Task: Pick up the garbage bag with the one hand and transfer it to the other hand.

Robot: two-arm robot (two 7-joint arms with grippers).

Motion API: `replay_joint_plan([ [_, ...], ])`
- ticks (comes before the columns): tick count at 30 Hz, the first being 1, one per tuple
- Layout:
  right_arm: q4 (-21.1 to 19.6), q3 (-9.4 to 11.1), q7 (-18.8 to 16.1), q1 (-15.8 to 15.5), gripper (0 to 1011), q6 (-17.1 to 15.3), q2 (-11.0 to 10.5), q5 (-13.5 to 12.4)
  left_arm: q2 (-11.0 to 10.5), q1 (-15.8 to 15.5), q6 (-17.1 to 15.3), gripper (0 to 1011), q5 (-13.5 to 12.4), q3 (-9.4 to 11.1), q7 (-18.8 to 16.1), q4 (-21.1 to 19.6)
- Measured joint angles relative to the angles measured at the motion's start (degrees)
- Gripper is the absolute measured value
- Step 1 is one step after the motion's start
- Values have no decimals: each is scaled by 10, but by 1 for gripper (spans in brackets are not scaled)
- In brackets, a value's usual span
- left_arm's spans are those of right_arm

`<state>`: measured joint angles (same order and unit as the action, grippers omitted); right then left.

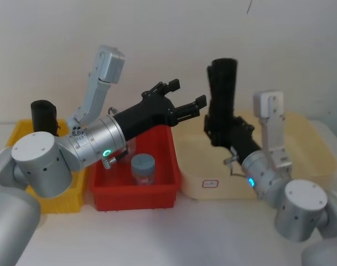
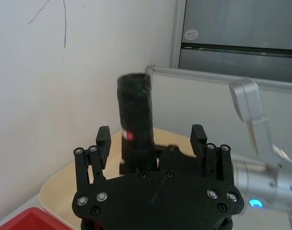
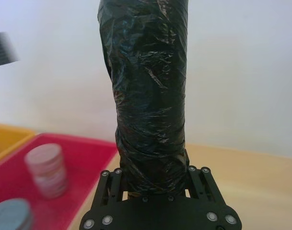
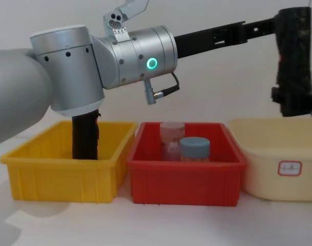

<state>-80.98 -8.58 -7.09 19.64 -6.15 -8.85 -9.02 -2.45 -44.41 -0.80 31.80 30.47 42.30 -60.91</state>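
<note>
Black wrinkled plastic, two rolls counted. One, the garbage bag [image 1: 223,83], upright and raised over the cream tub [image 4: 278,179], clamped at its lower end by the right gripper [image 1: 218,128]. Other, a second roll [image 4: 85,136], standing toward the back edge of the yellow bin [image 4: 63,179]. Left gripper [image 1: 186,95] spread wide and empty, raised over the cream tub, just beside the bag without touching. Three containers in one row on the worktop [image 4: 145,220]. Two jars in the red bin: blue-lidded jar [image 4: 194,148] in front, pink jar [image 4: 172,134] behind.
</note>
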Motion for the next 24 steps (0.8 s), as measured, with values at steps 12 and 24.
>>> replay_joint_plan([
  [12, 50, 54, 41, 57, 687, -26, -1, -5, 0, 0, 0, 1000, 0, 0, 0, 0],
  [24, 63, 82, 87, 84, 1001, -41, -11, 18, 0, 0, 0, 1000, 0, 0, 0, 0],
])
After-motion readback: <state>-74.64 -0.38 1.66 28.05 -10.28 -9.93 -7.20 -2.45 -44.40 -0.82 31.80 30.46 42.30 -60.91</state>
